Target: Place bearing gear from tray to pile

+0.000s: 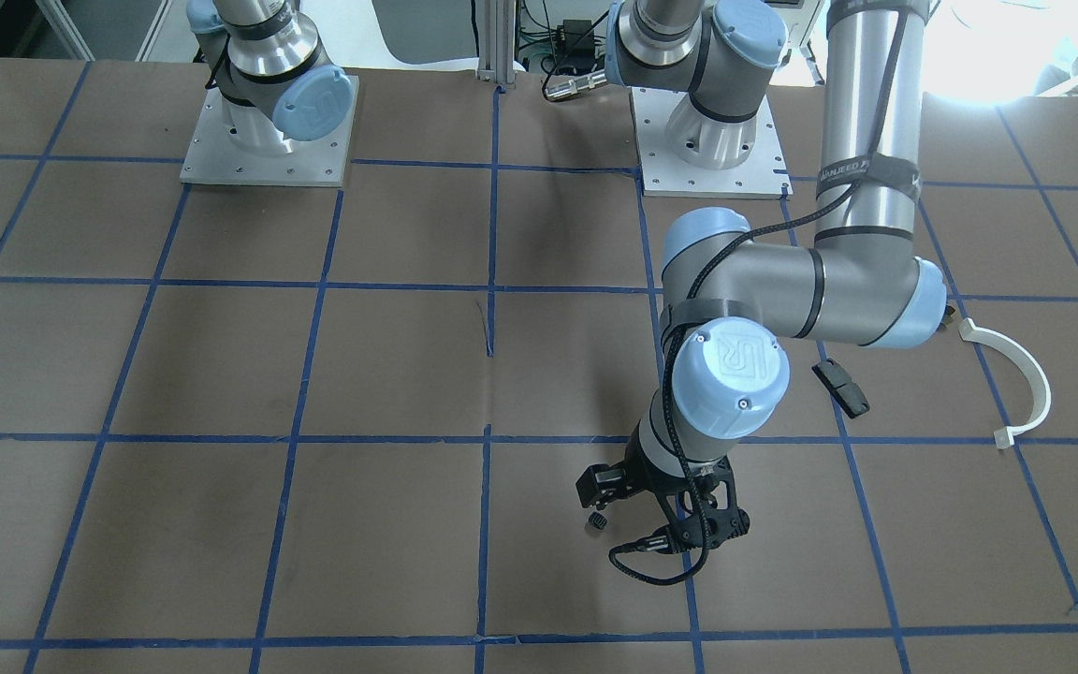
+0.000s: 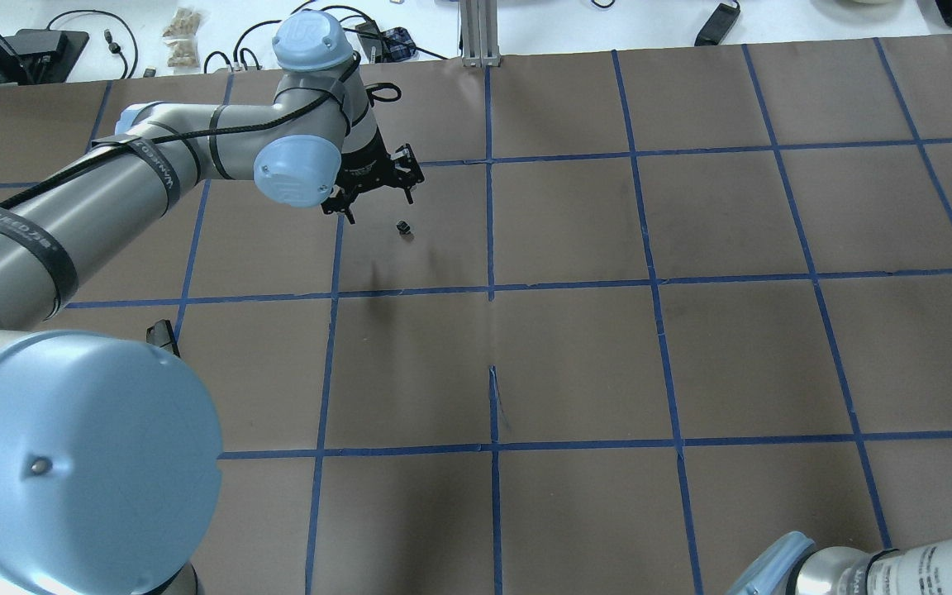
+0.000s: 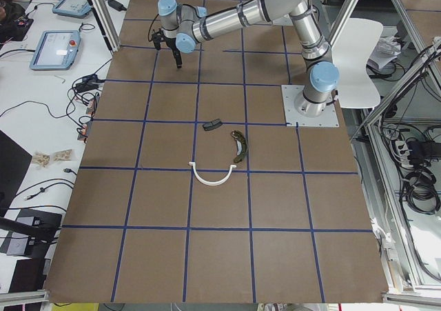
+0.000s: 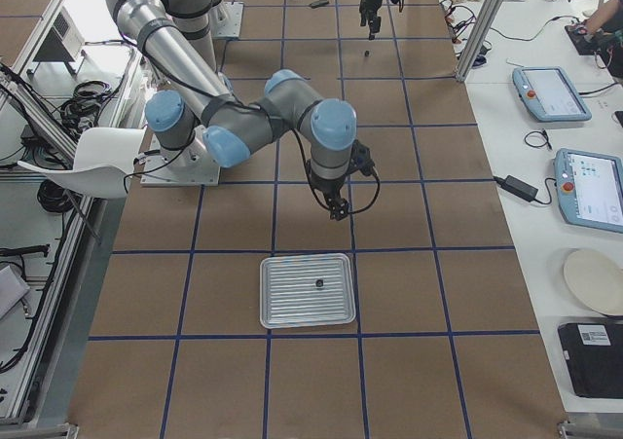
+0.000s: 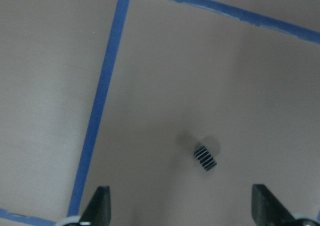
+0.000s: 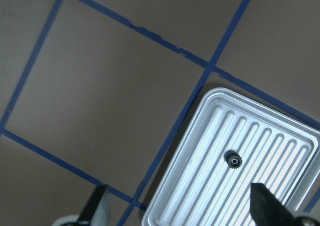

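A small dark bearing gear (image 5: pixel 205 158) lies on the brown table under my left gripper (image 5: pixel 181 203), which is open, empty and hovers above it. The gear also shows in the overhead view (image 2: pixel 402 226), just beside the left gripper (image 2: pixel 381 202). A second small gear (image 6: pixel 232 160) lies in the silvery ribbed tray (image 6: pixel 280 186). My right gripper (image 6: pixel 182 206) is open and empty, above the table beside the tray's corner. The pile is apart from the left gripper: olive brake shoe (image 3: pixel 239 147), white half-ring (image 3: pixel 210 178), black block (image 3: pixel 212 124).
The table is brown paper with a blue tape grid (image 2: pixel 491 289). The two arm bases stand on metal plates (image 1: pixel 268 150). The left arm's elbow (image 1: pixel 857 290) hangs over the pile area. Operator tablets (image 4: pixel 550 93) lie on a side bench.
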`<state>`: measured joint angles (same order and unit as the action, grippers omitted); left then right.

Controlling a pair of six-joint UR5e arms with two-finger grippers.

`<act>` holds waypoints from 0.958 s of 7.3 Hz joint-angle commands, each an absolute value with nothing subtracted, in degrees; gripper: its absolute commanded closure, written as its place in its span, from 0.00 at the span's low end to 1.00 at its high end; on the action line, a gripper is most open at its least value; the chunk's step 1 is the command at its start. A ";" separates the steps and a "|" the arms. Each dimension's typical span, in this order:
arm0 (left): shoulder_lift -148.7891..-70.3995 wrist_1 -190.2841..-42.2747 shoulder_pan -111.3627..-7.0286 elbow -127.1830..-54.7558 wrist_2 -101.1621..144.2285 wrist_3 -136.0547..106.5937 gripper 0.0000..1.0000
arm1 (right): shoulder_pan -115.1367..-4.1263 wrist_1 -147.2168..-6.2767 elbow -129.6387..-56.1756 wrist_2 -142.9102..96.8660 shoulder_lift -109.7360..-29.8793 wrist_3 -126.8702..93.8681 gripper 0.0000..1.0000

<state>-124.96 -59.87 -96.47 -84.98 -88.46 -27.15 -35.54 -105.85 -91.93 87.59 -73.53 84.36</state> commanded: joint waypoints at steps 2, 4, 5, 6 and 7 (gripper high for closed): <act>-128.23 -56.43 -97.12 -84.90 -88.33 -36.01 0.00 | -30.77 -120.64 -91.93 87.10 -61.11 92.11 0.00; -129.20 -56.34 -97.38 -84.90 -88.51 -36.21 0.03 | -30.76 -122.51 -93.76 86.93 -60.03 91.32 0.01; -129.20 -56.25 -97.38 -84.82 -88.24 -35.86 0.15 | -30.76 -128.61 -96.13 85.88 -60.03 91.67 0.01; -129.11 -56.25 -97.47 -84.81 -88.07 -35.69 0.33 | -30.76 -130.93 -99.20 85.70 -59.86 91.67 0.03; -129.02 -56.25 -97.38 -84.81 -87.98 -34.99 0.50 | -30.76 -132.96 -99.75 85.69 -59.85 91.41 0.08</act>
